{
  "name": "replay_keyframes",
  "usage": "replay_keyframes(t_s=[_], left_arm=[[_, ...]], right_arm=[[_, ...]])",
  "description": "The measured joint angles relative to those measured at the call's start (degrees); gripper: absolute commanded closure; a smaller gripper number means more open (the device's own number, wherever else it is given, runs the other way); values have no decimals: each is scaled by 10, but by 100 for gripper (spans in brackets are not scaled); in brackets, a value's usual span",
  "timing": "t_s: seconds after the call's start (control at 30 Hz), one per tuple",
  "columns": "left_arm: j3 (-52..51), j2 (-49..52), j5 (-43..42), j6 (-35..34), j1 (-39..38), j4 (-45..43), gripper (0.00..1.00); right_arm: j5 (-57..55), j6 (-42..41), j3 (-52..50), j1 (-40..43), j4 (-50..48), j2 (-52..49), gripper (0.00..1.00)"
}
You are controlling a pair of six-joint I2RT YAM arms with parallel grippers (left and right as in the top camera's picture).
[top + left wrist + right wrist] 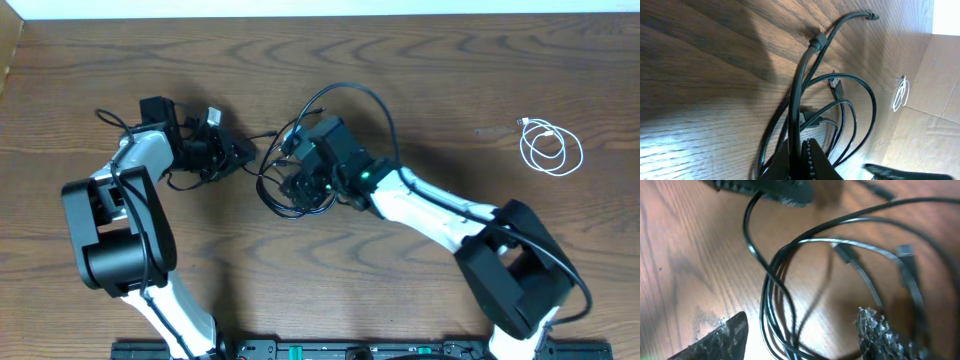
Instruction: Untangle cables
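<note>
Two black cables (pixel 335 105) lie tangled in loops at the table's middle. My left gripper (pixel 238 153) is at their left side, shut on one black cable strand (pixel 799 100) that runs up from between its jaws (pixel 801 152). My right gripper (pixel 300 182) hovers over the tangle with its fingers (pixel 802 337) open, and several black strands (pixel 771 305) pass between them on the wood. Small plug ends (pixel 836 88) show among the loops. The short white cable (pixel 550 148) lies coiled by itself at the far right, and it also shows in the left wrist view (pixel 900 95).
The wooden table (pixel 450 60) runs to a pale far edge at the top. A cardboard wall (pixel 935 90) stands beyond the white cable. Thicker black arm wires (pixel 110 120) hang by the left arm.
</note>
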State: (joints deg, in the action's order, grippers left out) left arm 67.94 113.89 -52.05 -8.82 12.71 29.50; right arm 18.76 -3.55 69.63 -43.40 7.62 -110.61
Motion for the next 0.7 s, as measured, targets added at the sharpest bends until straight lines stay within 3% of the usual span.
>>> replay_keyframes(t_s=[0.13, 0.27, 0.4, 0.43, 0.6, 0.7], left_arm=[[0, 0, 1, 0, -3, -1, 92], [0, 0, 2, -2, -3, -1, 92], [0, 0, 2, -2, -3, -2, 92], [0, 0, 2, -2, -3, -2, 91], [0, 0, 3, -3, -3, -2, 47], [0, 0, 3, -3, -3, -2, 42]], right_arm=[[6, 2, 0, -9, -18, -34, 41], [8, 7, 0, -12, -44, -73, 74], [7, 6, 0, -12, -58, -87, 84], [7, 8, 0, -12, -64, -87, 97], [8, 7, 0, -12, -77, -87, 99], [8, 5, 0, -12, -80, -87, 99]])
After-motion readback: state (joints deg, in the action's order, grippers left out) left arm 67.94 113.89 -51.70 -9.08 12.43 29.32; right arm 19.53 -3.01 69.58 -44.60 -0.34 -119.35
